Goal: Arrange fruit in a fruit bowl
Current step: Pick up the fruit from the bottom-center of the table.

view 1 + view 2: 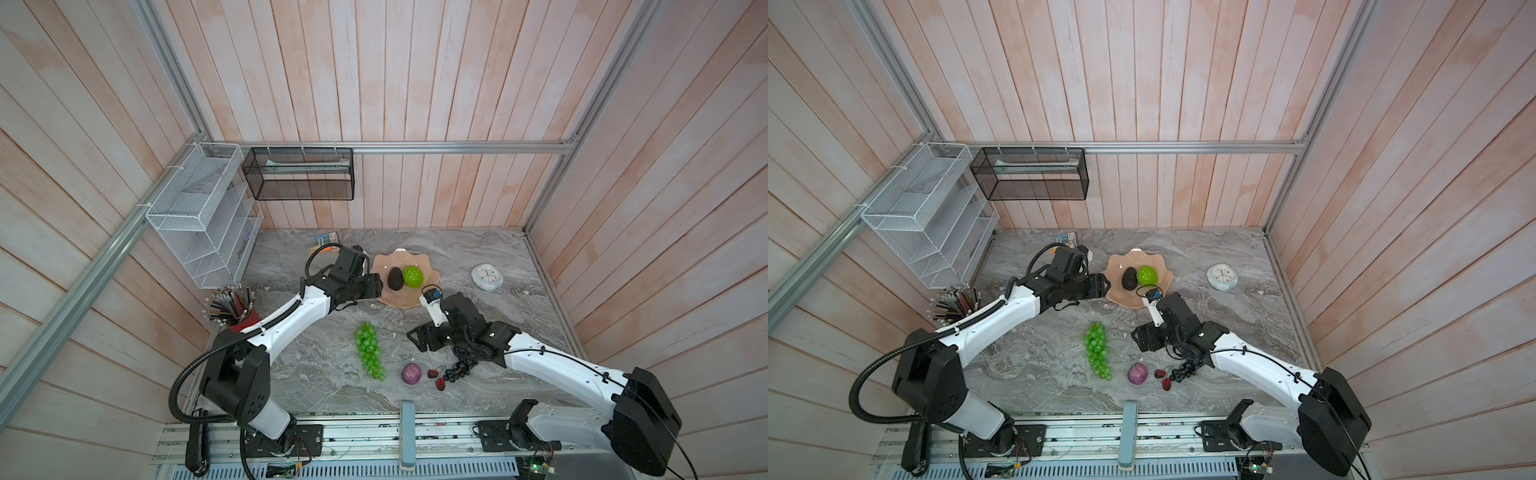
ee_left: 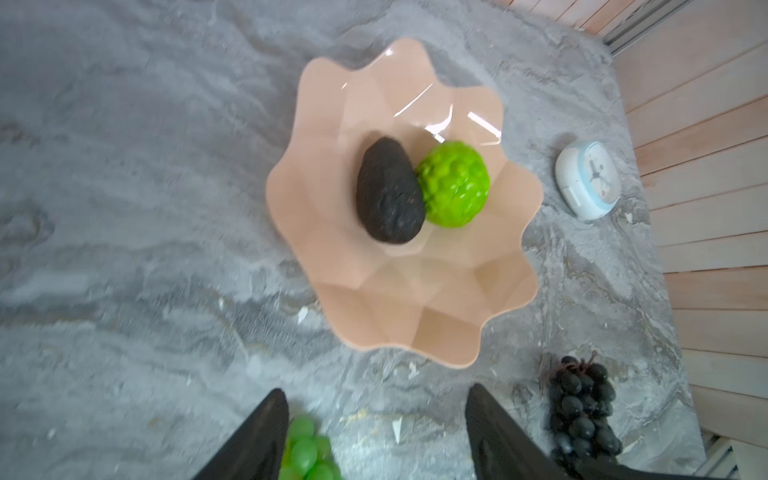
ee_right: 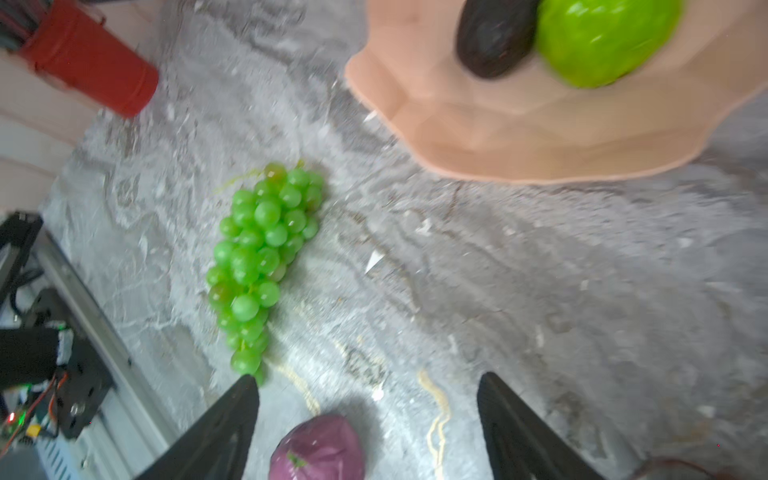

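The peach-pink fruit bowl point(image 1: 400, 297) point(image 2: 415, 311) stands at the back middle of the table. In it the dark avocado point(image 1: 395, 278) point(image 2: 390, 195) lies against the bumpy lime-green ball point(image 1: 413, 276) point(image 2: 455, 185). On the marble in front lie the green grape bunch point(image 1: 369, 350) point(image 3: 262, 249), the purple ball point(image 1: 411, 373) point(image 3: 320, 451), the red cherries point(image 1: 435, 376) and the dark grape bunch point(image 1: 457, 369) point(image 2: 582, 411). My left gripper point(image 1: 373, 287) point(image 2: 378, 390) hangs open and empty at the bowl's left edge. My right gripper point(image 1: 420, 337) point(image 3: 369, 376) is open and empty above the purple ball.
A small white clock point(image 1: 486, 277) sits right of the bowl. A red cup of pencils point(image 1: 241, 318) stands at the table's left edge. A white wire rack point(image 1: 203, 216) and a black mesh basket point(image 1: 299, 174) hang on the walls.
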{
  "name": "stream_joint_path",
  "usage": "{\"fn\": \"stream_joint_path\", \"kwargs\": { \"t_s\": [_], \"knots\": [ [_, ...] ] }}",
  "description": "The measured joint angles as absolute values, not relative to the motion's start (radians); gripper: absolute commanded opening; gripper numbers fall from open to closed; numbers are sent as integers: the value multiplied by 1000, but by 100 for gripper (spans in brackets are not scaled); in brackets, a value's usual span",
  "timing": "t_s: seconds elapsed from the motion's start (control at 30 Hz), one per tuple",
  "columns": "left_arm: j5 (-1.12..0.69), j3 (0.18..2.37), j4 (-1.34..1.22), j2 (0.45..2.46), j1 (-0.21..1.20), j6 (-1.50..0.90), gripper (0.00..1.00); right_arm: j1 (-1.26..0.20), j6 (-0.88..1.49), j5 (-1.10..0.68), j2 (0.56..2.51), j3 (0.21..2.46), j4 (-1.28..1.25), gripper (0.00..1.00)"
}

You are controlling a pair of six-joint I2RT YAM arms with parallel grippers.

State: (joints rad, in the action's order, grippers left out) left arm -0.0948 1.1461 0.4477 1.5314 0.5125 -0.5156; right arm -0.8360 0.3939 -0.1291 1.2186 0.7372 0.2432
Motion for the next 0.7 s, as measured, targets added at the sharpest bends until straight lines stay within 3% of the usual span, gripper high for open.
{"fn": "stream_joint_path", "kwargs": {
  "t_s": [0.13, 0.37, 0.7],
  "knots": [
    [-70, 1030, 429, 1460, 513, -570, 72, -934, 430, -128, 1283, 741, 284, 87],
    [-61, 1000, 394, 1441, 512, -595, 72, -979, 441, -132, 1446, 768, 356, 84],
    [-47, 1000, 378, 1444, 508, -595, 72, -998, 424, -132, 1500, 769, 379, 59]
  ]
}}
